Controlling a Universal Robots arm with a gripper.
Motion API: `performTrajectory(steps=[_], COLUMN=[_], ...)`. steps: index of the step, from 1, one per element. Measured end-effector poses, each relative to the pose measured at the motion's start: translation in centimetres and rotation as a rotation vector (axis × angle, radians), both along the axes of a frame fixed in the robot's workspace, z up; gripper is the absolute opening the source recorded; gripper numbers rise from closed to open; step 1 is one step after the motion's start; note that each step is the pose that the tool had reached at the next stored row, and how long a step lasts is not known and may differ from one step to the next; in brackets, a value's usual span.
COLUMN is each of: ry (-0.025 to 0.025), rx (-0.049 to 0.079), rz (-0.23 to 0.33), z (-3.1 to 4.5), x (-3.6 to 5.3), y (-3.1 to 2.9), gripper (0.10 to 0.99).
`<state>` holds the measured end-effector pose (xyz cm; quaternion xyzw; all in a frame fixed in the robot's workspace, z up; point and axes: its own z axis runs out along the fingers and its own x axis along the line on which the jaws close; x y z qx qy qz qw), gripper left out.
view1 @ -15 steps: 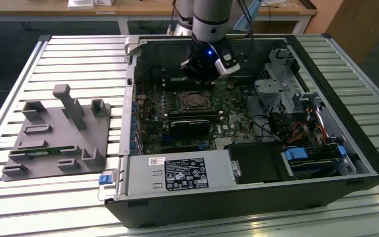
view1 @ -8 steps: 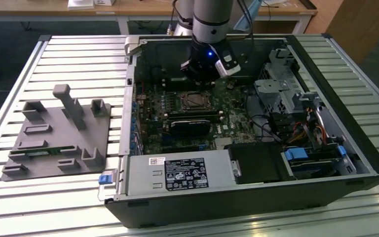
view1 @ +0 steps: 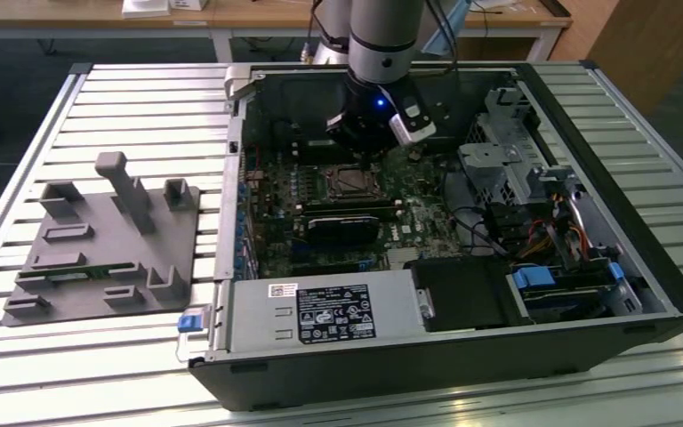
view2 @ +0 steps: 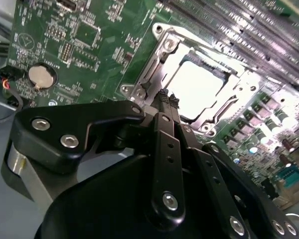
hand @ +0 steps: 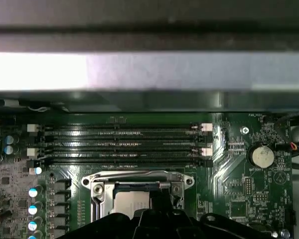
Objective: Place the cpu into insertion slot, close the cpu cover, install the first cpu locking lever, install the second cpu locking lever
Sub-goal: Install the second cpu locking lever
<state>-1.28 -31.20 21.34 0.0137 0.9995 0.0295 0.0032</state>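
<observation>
Silvery metal frames a pale square on the green motherboard (view2: 89, 30). The cpu (view2: 197, 89) sits in the insertion slot (view1: 326, 182), and the cpu cover (view2: 179, 52) appears to lie flat over it, the chip's face showing through the cover's window.

In the exterior view the robot arm (view1: 383, 36) reaches down into the open computer case (view1: 626, 267), with the gripper (view2: 167, 97) at 12 o'clock of the slot. In the second wrist view its fingers (view2: 168, 149) are pressed together with nothing to be seen between them. Their tips hang just beside the slot's metal edge, and whether they touch it cannot be told.

Judged from these views, the first two steps look done: chip seated, cover down. Whether either locking lever is hooked home cannot be made out, so that part of the job is best counted as open. The gripper's place at the slot's edge suggests lever work is in hand.

In the first wrist view the memory slots (hand: 124, 144) run alongside the socket, with a coin battery (hand: 262, 156) off to one side. In the exterior view a grey parts fixture (view1: 104, 240) rests on the slatted table (view1: 140, 98) at 9 o'clock of the case, well apart from the gripper.
</observation>
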Motion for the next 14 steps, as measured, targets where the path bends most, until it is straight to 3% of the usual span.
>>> performTrajectory(steps=[6, 11, 14], ry=[0.0000, -0.0001, 0.0000], rx=[0.002, 0.004, 0.003], rz=[0.000, 0.000, 0.000], z=[0.10, 1.18, 2.24], x=[0.00, 0.00, 0.00], y=[-0.82, -0.87, -0.87], gripper=[0.106, 0.106, 0.106])
